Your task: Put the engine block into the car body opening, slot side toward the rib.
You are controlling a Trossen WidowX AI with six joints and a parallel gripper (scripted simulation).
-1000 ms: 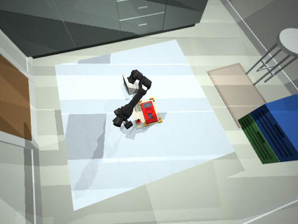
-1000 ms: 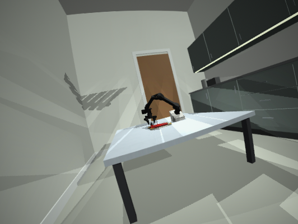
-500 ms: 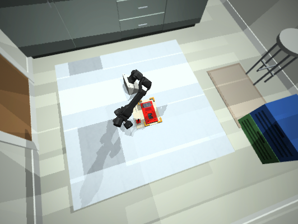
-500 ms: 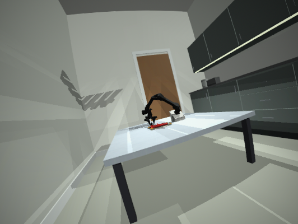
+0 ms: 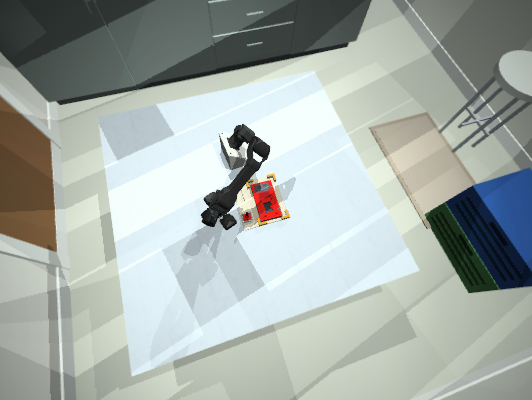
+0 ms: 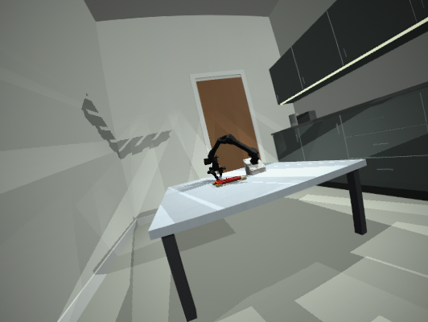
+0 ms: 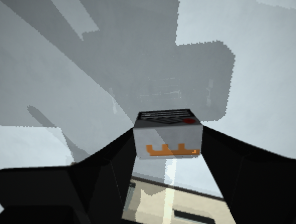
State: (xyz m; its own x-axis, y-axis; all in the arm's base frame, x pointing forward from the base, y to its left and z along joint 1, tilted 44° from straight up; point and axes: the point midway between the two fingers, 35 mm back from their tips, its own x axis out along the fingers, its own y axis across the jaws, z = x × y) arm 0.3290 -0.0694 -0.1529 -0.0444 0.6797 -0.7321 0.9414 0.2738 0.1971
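The engine block [image 7: 168, 140] is a small grey block with an orange mark on its side and a dark ribbed top with a red spot. My gripper [image 7: 165, 129] [image 5: 219, 220] [image 6: 219, 177] is shut on it, one black finger at each side. Whether the block touches the table cannot be told. The block is hidden under the arm in the top view. The red car body [image 5: 273, 199] [image 6: 230, 180] lies right of the gripper in the top view, with a dark opening [image 5: 268, 206] in its top. The rib and the block's slot cannot be made out.
The car body lies on a cream base [image 5: 243, 205] [image 7: 155, 201] with orange corner pieces, close beside the gripper. A small red part [image 5: 247, 216] sits on the base between gripper and car body. The arm's pale mount [image 5: 231, 155] [image 6: 255, 168] stands behind on the table [image 5: 330, 250].
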